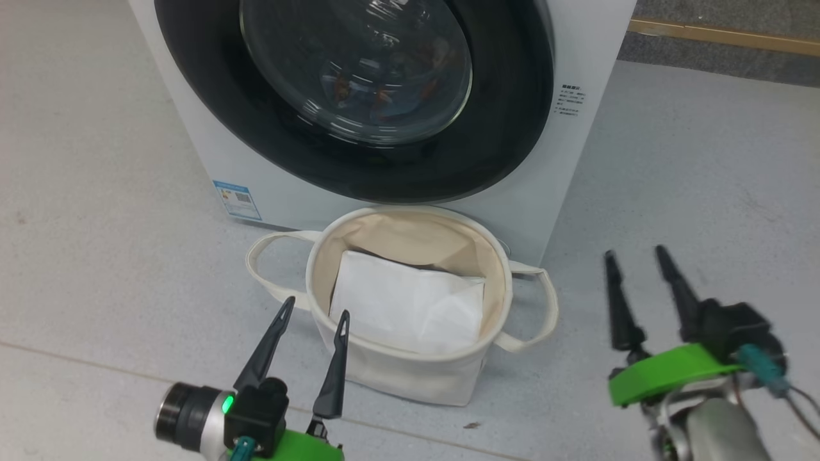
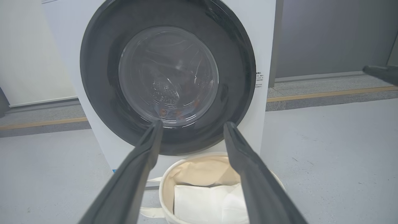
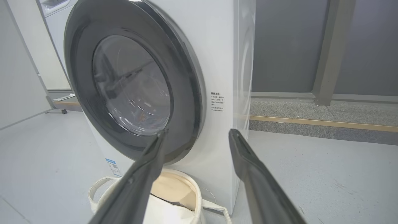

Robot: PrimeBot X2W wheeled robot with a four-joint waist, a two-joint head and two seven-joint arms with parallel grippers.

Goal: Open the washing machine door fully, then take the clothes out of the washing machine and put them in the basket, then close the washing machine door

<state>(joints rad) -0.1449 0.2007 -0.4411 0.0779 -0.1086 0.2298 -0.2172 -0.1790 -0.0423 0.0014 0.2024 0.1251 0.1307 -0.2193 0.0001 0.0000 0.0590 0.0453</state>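
The white washing machine stands ahead with its black-rimmed washing machine door lying shut against the front. Through the glass, small orange bits of the clothes show dimly at the bottom of the drum. The cream basket sits on the floor just below the door, with a flat white sheet inside. My left gripper hangs open at the basket's near left rim, with nothing between its fingers. To the right of the basket, my right gripper is open and empty above the floor. Both point at the door.
Grey floor spreads to both sides of the machine. A wooden strip runs along the floor behind it at the right, before a dark grey wall. The basket's loop handles stick out sideways.
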